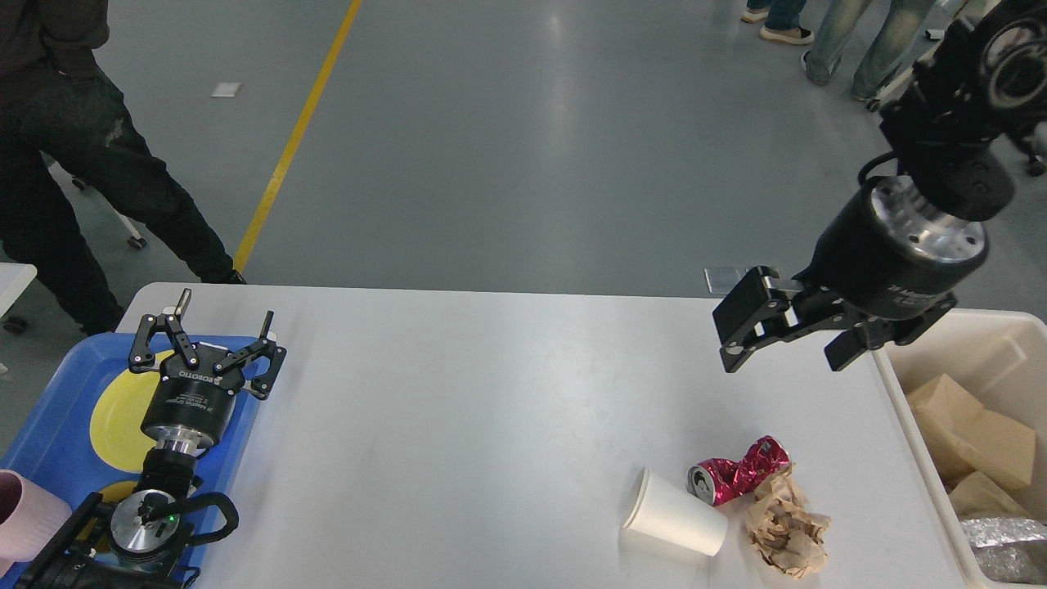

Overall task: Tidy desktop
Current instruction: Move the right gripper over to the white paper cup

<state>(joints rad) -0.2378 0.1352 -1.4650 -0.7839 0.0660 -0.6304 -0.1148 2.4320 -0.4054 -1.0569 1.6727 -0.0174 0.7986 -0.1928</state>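
From the head view, the white desk [458, 425] fills the lower frame. A tipped paper cup [676, 514], a crushed red can [740, 473] and crumpled brown paper [785, 523] lie together near its right front. The left hand [211, 337] hovers over a blue tray [49, 442], fingers spread, empty. The right hand [787, 331] hangs above the desk beside a cream bin [904, 409], open, holding nothing.

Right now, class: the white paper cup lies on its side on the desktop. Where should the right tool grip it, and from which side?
Grip the paper cup across its middle wall, coming from above with the right tool. Lying down, its open mouth faces left; the crushed can and crumpled paper crowd its base end.
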